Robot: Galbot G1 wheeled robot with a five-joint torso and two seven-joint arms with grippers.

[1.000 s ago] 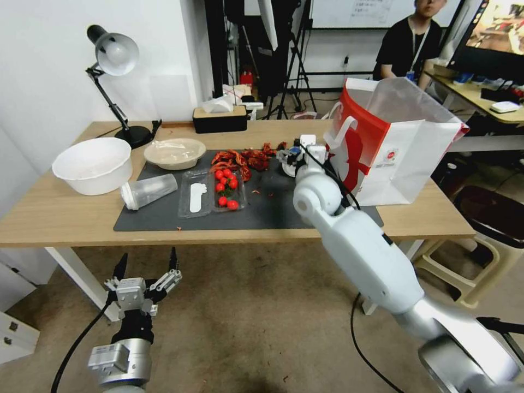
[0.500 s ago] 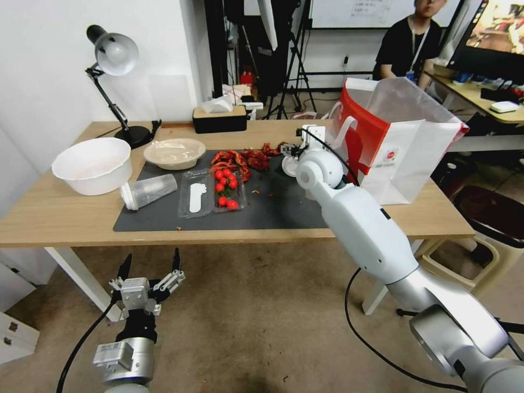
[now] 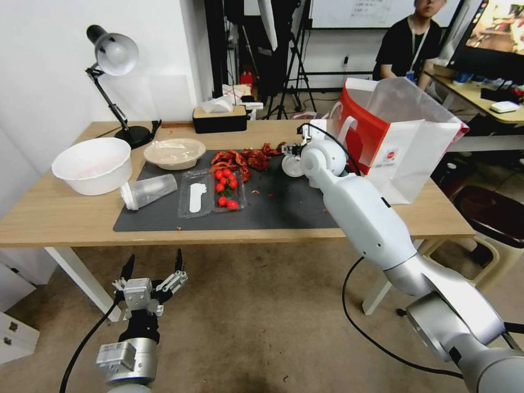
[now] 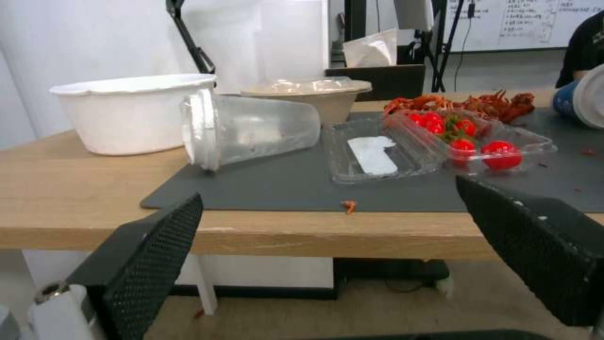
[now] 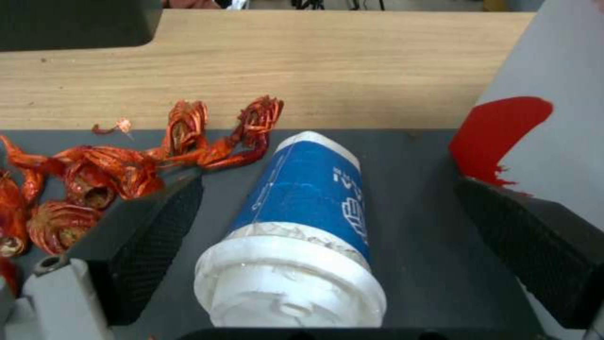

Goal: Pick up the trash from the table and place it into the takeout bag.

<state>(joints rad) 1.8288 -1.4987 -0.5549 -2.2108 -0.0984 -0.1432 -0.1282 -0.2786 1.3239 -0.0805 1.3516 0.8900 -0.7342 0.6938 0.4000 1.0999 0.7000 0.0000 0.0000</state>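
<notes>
A blue-and-white lidded cup (image 5: 302,222) lies on its side on the dark mat (image 3: 273,210), lid toward my wrist. My right gripper (image 5: 327,236) is open, its pads on either side of the cup and clear of it. In the head view my right arm (image 3: 355,207) hides most of that cup (image 3: 291,165), which lies just left of the red-and-white takeout bag (image 3: 398,147). A clear plastic cup (image 3: 147,191) lies tipped over, with a beige film-covered bowl (image 3: 174,153) behind it. My left gripper (image 3: 153,270) is held open in front of the table's front edge (image 3: 164,237).
Red crayfish shells (image 3: 243,158) and an open clear tray of cherry tomatoes (image 3: 213,194) lie on the mat. A white bowl (image 3: 93,164), a desk lamp (image 3: 112,60) and a tissue box (image 3: 219,117) stand at the left and back. A stool (image 3: 469,262) is right of the table.
My right arm has reached farther over the table and swung right, bringing its wrist closer to the bag above the blue cup. The left gripper has hardly moved.
</notes>
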